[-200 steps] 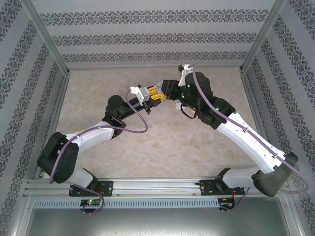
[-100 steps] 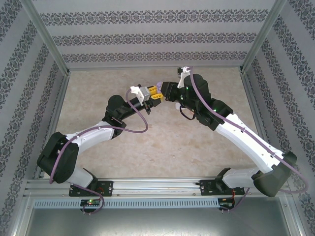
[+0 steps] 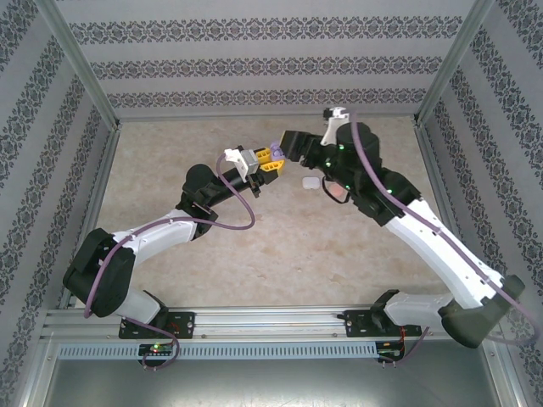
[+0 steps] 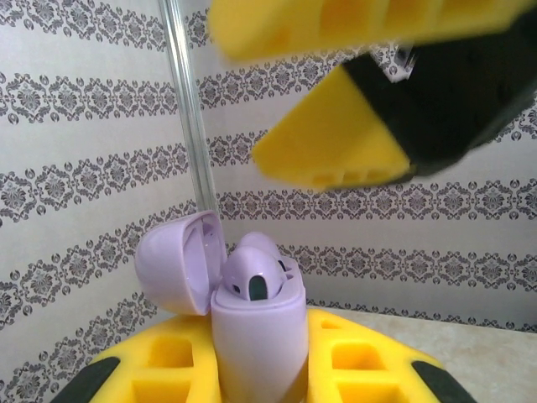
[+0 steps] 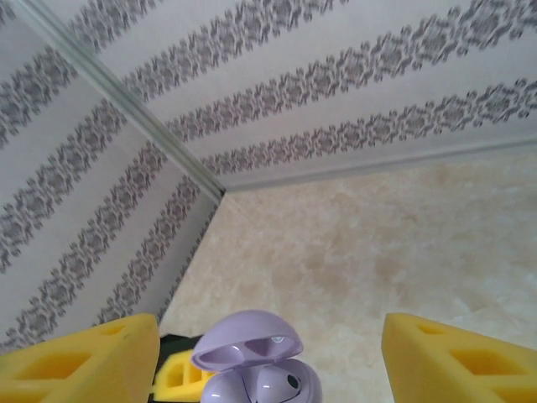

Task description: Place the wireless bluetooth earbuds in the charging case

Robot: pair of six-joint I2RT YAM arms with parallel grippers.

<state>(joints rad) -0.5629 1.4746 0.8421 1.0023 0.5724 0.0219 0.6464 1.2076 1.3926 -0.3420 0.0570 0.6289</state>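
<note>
My left gripper (image 3: 268, 159) is shut on a purple charging case (image 4: 256, 336), held upright between its yellow fingers (image 4: 159, 365). The lid (image 4: 176, 269) is hinged open to the left. Two purplish earbuds (image 4: 252, 273) sit in the case's sockets with their heads sticking out. My right gripper (image 3: 285, 144) hovers just above and beyond the case, open, with its yellow fingers (image 5: 84, 357) wide apart and nothing between them. From the right wrist, the case (image 5: 260, 386) with its raised lid (image 5: 247, 340) lies below the gap. The right gripper's fingers (image 4: 336, 151) appear above the case.
A small white case (image 3: 310, 182) lies on the beige table beside the right arm, with a pinkish object (image 3: 339, 194) partly under that arm. Patterned walls and metal frame posts (image 3: 81, 80) close in the table on three sides.
The right arm has drawn back up and to the right, away from the left gripper and the case, uncovering the white case on the table. The left arm has stayed still.
</note>
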